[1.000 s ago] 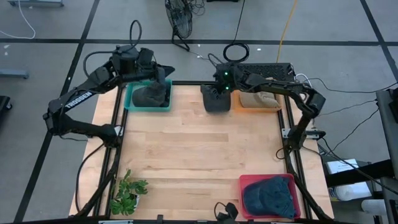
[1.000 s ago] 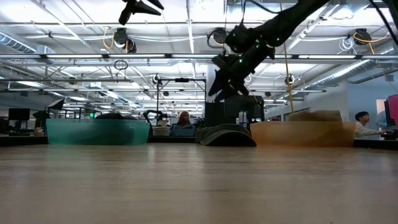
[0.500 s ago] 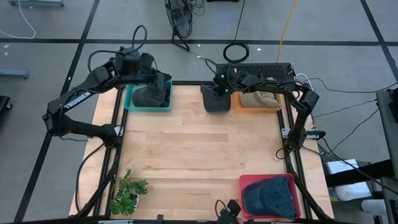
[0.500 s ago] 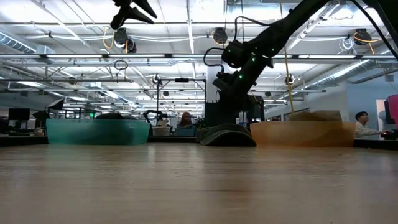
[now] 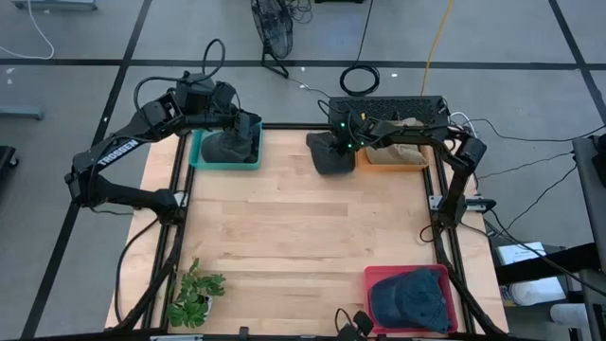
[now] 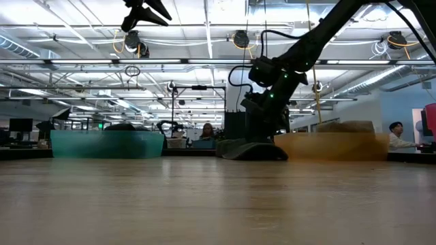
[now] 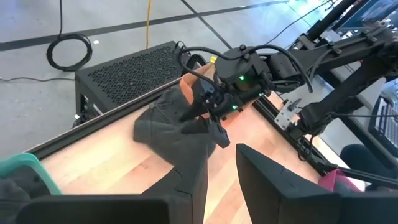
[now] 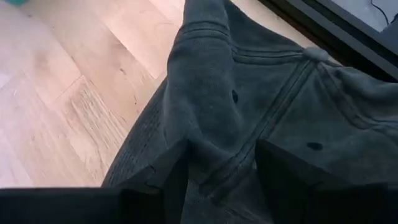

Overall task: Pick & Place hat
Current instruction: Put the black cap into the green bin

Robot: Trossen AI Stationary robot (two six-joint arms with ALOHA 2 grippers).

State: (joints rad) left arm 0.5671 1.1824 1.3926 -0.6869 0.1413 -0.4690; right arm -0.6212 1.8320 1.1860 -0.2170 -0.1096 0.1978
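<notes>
The right arm reaches across the far edge of the worktop (image 5: 294, 227), its right gripper (image 5: 339, 144) lowered onto the dark grey hat (image 5: 331, 156) that lies on the wood just beside the orange bin (image 5: 390, 161). In the right wrist view its fingers (image 8: 168, 171) stand partly open, one on each side of a raised fold of the hat's cloth. The left arm bends over the far left corner, the left gripper (image 5: 248, 123) hanging above the teal bin (image 5: 199, 156), which holds another dark hat (image 5: 227, 147); its fingers are partly apart and hold nothing.

A red bin (image 5: 374, 279) with a blue cap (image 5: 409, 298) sits at the near right corner, a small plant (image 5: 194, 294) at the near left. Beyond the worktop lies an open hall with ceiling pipes and lights.

Compared with a second ago, the right gripper has dropped lower onto the hat and shifted slightly toward the orange bin, while the left gripper has sunk a little.
</notes>
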